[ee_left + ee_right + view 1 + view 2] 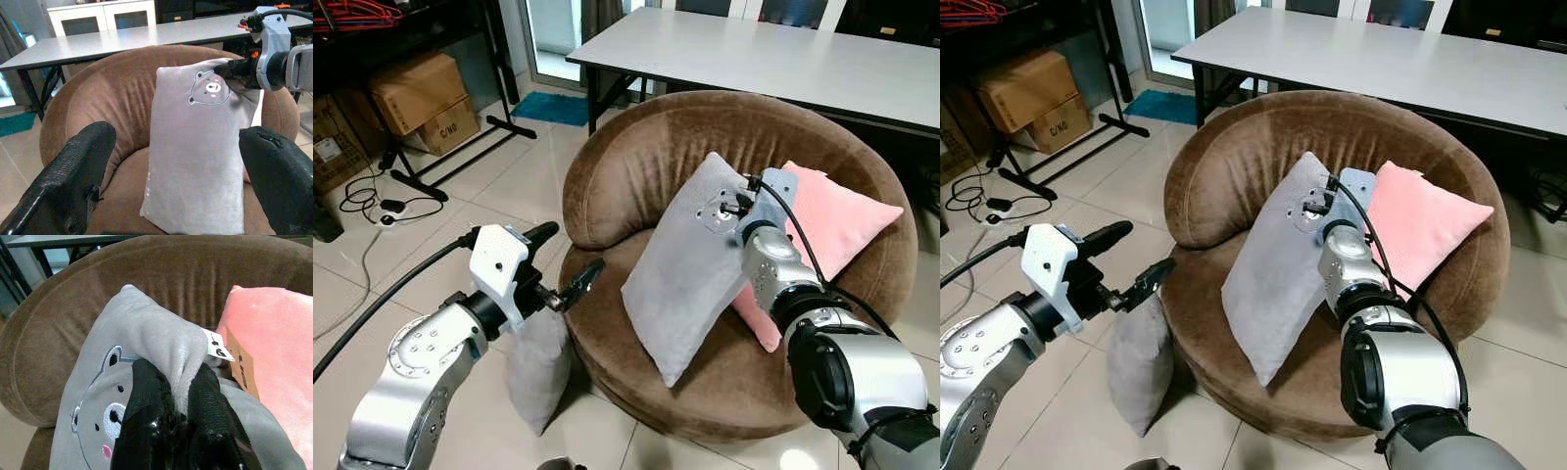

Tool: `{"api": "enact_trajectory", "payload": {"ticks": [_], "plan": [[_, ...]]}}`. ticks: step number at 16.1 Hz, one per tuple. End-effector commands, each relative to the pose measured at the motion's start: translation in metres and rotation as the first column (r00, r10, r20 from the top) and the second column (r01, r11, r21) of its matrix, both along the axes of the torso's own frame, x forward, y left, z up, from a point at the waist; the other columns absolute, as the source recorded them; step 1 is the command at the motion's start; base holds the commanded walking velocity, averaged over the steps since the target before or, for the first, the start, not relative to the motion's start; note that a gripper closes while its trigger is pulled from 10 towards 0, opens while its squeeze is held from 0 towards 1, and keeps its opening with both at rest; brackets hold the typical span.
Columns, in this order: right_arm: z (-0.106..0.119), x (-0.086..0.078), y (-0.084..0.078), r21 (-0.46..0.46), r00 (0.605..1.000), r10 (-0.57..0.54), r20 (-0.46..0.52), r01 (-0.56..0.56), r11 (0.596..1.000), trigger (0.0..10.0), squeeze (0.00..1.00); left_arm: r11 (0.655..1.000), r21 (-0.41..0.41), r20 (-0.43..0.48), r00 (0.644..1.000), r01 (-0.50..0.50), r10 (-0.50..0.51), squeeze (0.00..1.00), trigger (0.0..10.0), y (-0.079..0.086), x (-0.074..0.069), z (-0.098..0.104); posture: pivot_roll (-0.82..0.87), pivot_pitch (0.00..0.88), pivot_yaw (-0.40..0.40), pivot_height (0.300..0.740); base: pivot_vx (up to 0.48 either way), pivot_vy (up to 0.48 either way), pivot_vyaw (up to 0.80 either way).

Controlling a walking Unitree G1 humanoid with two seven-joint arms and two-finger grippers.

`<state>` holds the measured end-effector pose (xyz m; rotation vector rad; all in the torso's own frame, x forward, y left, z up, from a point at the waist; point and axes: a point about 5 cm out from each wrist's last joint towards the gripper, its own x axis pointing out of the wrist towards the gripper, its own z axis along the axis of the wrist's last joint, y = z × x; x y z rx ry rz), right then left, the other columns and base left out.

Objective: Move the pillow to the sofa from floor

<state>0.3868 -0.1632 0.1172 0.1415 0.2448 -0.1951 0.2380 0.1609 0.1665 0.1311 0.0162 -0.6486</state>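
A grey pillow with an embroidered bear face stands tilted on the seat of the round brown sofa. My right gripper is shut on the pillow's top corner, pinching the fabric between its black fingers. My left gripper is open, off the sofa's left front edge, with nothing between its fingers. A second grey pillow leans on the floor against the sofa's base, just below the left gripper.
A pink pillow leans on the sofa's right back. A white table stands behind the sofa. Cardboard boxes, a black rack stand and a power strip with cables are at the far left on the tile floor.
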Motion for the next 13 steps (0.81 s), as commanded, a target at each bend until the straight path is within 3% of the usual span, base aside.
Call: {"api": "enact_trajectory", "payload": {"ticks": [1,7,12,13], "plan": [[0.017,0.007,-0.005,-0.008,0.998,-0.024,0.060,0.025,1.000,10.0,1.00,1.000,0.013,-0.011,1.000,0.008,-0.007,0.39,10.0,0.000,0.001,-0.001,-0.01,0.000,0.012,0.740,0.000,0.000,0.00],[0.013,0.003,-0.015,0.007,0.995,-0.070,0.064,0.070,0.998,10.0,1.00,0.992,0.090,-0.014,0.996,-0.091,0.092,0.39,10.0,0.012,0.010,-0.011,-0.02,0.000,0.013,0.740,0.000,0.000,0.00],[0.013,-0.001,-0.018,-0.017,0.987,-0.001,0.159,0.003,1.000,10.0,1.00,0.964,0.126,0.058,0.972,-0.234,0.228,0.38,10.0,0.014,0.015,-0.014,-0.02,0.000,0.019,0.740,0.000,0.000,0.00],[0.010,-0.007,-0.016,-0.062,0.980,0.057,0.190,-0.046,0.997,10.0,1.00,0.951,0.125,0.077,0.959,-0.282,0.274,0.37,10.0,0.014,0.016,-0.015,-0.03,0.000,0.019,0.740,0.000,0.000,0.00]]}}
